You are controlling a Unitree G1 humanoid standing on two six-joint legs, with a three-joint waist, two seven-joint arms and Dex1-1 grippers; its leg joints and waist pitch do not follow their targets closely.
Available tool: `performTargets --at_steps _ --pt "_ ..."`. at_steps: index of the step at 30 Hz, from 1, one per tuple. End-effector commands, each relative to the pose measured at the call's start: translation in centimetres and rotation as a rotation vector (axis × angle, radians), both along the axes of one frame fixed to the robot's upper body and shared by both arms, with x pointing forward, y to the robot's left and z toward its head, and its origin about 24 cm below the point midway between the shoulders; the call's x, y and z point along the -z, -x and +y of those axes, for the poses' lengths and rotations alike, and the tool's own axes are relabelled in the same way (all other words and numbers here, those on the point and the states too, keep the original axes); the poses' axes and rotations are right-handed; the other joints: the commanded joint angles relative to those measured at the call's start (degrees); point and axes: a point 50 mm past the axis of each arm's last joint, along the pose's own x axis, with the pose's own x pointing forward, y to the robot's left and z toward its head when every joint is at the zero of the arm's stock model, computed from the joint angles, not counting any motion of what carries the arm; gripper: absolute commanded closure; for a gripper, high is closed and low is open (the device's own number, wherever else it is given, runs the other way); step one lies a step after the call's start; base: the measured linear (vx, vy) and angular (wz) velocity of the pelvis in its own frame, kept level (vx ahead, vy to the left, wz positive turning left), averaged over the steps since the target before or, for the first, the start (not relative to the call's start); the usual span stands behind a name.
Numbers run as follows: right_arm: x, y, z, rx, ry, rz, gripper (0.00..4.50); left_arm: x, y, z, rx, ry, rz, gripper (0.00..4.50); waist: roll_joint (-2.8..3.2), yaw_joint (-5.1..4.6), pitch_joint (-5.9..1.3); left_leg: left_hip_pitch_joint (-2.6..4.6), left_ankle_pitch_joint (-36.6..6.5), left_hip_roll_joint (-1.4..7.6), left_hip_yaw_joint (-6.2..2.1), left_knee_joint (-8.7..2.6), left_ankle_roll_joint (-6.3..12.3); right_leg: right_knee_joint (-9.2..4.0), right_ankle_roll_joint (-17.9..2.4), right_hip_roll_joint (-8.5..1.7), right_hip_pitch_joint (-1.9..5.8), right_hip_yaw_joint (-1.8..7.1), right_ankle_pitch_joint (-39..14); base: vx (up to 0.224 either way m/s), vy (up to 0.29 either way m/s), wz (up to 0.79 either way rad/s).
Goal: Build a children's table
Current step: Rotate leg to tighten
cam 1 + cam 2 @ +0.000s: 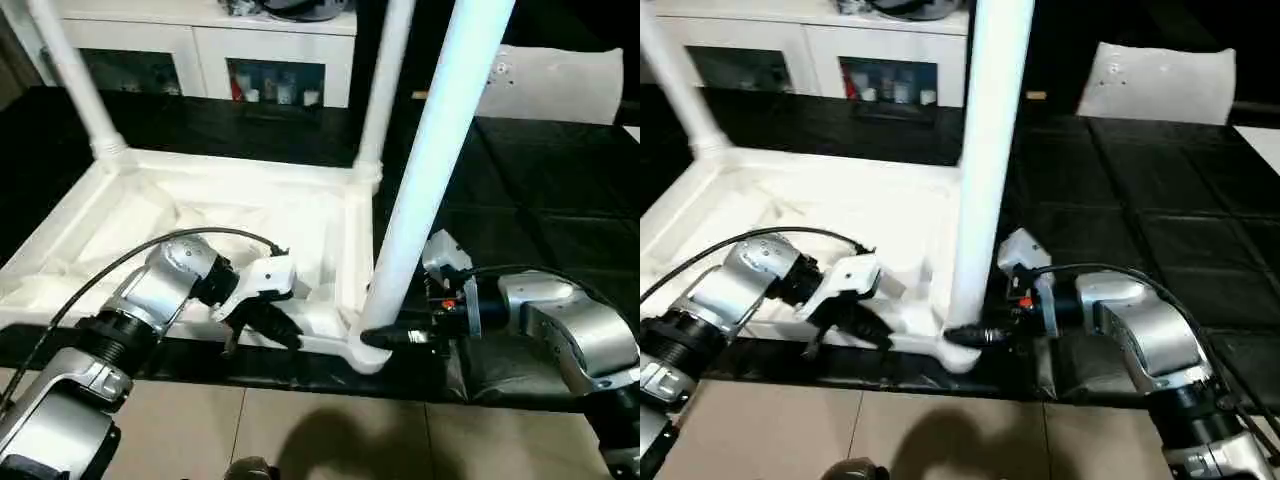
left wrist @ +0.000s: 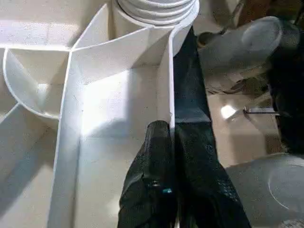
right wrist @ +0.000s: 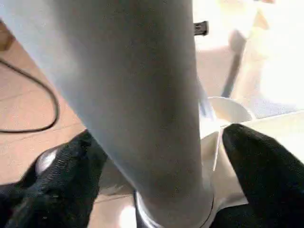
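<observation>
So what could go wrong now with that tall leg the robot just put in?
The near leg leans sideways in its corner socket, and the right gripper has its fingers open around it, not squeezing. It might tip or pop out if it isn't fully in. The left gripper pinches only the tabletop's thin rim, so the tabletop could slide if that grip slips.

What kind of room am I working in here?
Probably an indoor home-style room or a lab mock-up of one. A white glass-door cabinet stands against the back, the upturned table top lies on a black-covered work table, and beige floor tiles show in front.
</observation>
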Motion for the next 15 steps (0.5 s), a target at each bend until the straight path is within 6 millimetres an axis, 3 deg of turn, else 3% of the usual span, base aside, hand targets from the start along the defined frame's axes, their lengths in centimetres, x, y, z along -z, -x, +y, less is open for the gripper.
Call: performTargets --at_steps 1,12,13,15 --pt "-0.45 0.21 0.2 -0.044 -0.001 0.005 0.79 -0.79 0.4 -0.8 0.101 0.012 -0.005 4.5 0.03 -0.35 -3.92 1.21 -9.0 5.28 -2.05 -3.97 2.15 -4.42 -7.67 -7.13 2.67 4.57 -16.16 0.0 0.0 0.0" --pt "-0.36 0.61 0.27 -0.084 0.003 0.021 1.8 -0.73 0.5 -0.73 0.114 0.011 -0.012 4.5 -0.21 -0.38 -4.01 1.14 -8.22 5.01 -1.9 -3.81 2.06 -4.4 -7.41 -7.0 2.68 4.53 -16.2 0.0 0.0 0.0" --pt "-0.34 0.66 0.38 -0.083 -0.001 0.02 1.8 -0.71 0.47 -0.76 0.11 0.015 -0.012 4.5 0.36 -0.27 -4.01 1.15 -8.33 5.02 -1.99 -3.79 1.99 -4.46 -7.39 -7.06 2.65 4.53 -16.42 0.0 0.0 0.0" --pt "-0.3 0.75 0.59 -0.077 -0.015 0.022 1.91 -0.62 0.42 -0.82 0.095 0.023 -0.013 4.5 -0.01 -0.36 -4.03 1.2 -8.3 5.11 -1.98 -3.85 1.91 -4.43 -7.29 -6.95 2.67 4.53 -15.97 0.0 0.0 0.0"
